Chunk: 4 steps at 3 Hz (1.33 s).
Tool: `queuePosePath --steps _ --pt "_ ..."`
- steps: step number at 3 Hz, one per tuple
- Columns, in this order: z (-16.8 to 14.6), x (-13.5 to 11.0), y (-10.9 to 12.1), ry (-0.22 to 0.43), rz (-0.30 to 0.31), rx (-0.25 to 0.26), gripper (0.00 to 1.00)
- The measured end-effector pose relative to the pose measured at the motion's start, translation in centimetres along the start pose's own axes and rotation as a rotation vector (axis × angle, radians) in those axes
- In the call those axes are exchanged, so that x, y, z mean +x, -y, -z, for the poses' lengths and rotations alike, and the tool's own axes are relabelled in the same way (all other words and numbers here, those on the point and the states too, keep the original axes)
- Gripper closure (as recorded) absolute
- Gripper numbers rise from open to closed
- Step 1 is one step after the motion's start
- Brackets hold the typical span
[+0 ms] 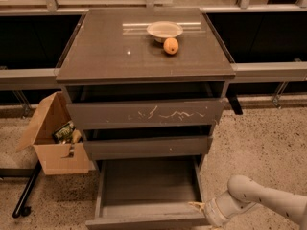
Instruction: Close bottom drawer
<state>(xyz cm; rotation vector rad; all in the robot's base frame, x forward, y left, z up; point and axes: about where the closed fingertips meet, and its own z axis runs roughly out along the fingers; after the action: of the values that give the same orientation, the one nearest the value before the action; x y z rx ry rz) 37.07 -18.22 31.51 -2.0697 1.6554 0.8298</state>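
**Bottom drawer open, robot arm at its front-right corner**

Camera view: grey-brown cabinet (72,99) w/ three drawers. The bottom drawer (148,188) is the lowest in the cabinet and stands well out, its shallow grey interior empty. The end effector (202,209) is low at the cabinet's right, at that drawer's front-right corner. It's spread wide open.

Drawer prob. stiff, light and easy-sliding. Its flat front has no handle, so push the front panel, ideally near centre, rather than grip it.

On the counter (110,51) atop the cabinet: a bowl (164,30), nothing visible inside, w/ an orange fruit (171,46) just beside it. Left of the cabinet, an open cardboard box (60,159) holds packets.
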Motion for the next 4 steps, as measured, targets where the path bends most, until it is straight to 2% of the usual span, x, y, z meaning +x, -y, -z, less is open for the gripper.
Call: queuePosePath --steps 1,2,3,4 --pt "-3.2 2.8 0.6 0.087 -0.036 -0.015 0.00" --pt "-3.3 3.0 0.7 0.087 -0.038 -0.012 0.00" --pt "-5.5 3.3 0.8 0.053 -0.053 -0.040 0.18" --pt "-7.9 3.3 0.3 0.012 -0.043 -0.056 0.41"
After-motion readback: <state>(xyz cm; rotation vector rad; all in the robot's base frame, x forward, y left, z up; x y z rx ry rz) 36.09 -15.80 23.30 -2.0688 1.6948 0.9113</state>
